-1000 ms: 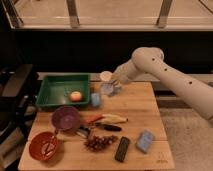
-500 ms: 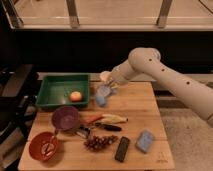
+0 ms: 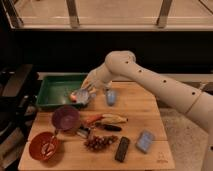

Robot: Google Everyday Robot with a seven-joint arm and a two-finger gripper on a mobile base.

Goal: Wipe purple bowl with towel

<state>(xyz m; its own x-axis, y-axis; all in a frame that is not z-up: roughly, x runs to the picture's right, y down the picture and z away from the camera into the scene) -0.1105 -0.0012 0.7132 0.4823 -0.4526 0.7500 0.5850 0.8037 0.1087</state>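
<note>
- The purple bowl [image 3: 65,118] is sitting mouth-up on the worktop's [image 3: 145,112] left side; being round, it is showing no long axis.
- Just beyond it, the gripper [image 3: 86,94] is hovering, its fingers closed on the bunched towel [image 3: 81,97], whose axis I cannot tell.
- The carrying step seems to be running; the next move is calling for lowering the towel nearer and leftward into the bowl.
- The green tray [image 3: 55,90] is lying behind.

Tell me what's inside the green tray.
An orange round thing lies in the green tray, at its right end. The gripper, shut on the towel, hangs over that corner and partly covers it. The tray floor beneath is hidden.
</note>
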